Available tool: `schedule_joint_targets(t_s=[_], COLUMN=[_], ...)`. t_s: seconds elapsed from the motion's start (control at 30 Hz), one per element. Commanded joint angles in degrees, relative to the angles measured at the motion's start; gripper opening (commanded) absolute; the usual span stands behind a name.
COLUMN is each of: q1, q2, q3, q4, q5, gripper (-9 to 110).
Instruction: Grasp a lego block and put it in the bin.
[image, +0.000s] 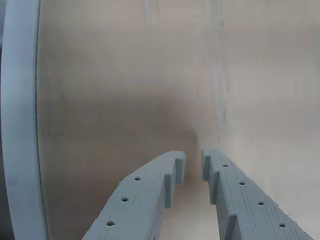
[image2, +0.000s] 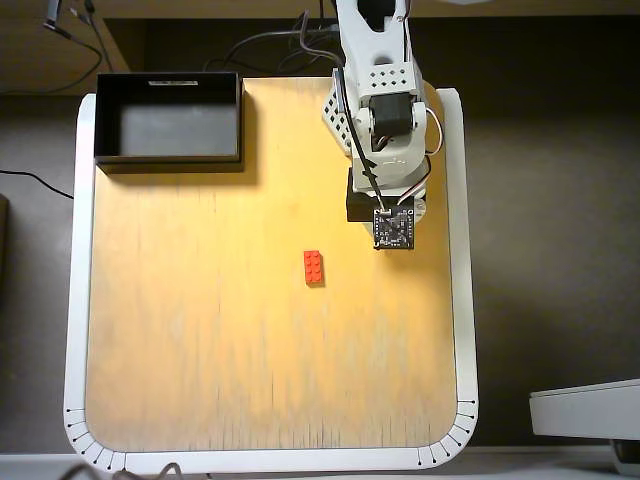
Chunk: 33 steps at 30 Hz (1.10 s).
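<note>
Pale plywood fills the scene, a board (image2: 200, 330) with a white rounded border, set on a dark surface. Up in the far left corner of the overhead view sits the bin (image2: 100, 115), black walls, grey floor, a small white label on its far rim, and it holds nothing that can be seen. Out in the middle of the board lies the lego block (image2: 314, 267), red, studs up, long side running near to far, all on its own. The arm (image2: 378, 90) reaches in from the far edge, right of centre, its wrist folded down over the wood well to the right of the block. In the wrist view the gripper (image: 193, 166) shows two grey fingers (image: 145, 200) with a narrow gap at the tips, nothing between them, only bare plywood beyond. The white border curves down the left of that view.
</note>
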Motion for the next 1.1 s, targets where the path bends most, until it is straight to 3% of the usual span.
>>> schedule_joint_targets(t_s=[0.0,0.73,0.83,0.93,1.07], q1=[-0.62,-0.97,-4.04,-3.87,-2.81], q2=[5.27,5.27,5.27,5.10,2.90], q3=[8.96,8.96,8.96,8.96,8.44], q4=[0.35,0.35,0.35,0.35,0.18], q5=[-0.26,-0.35,5.36,3.34,11.43], gripper=[1,1,1,1,1])
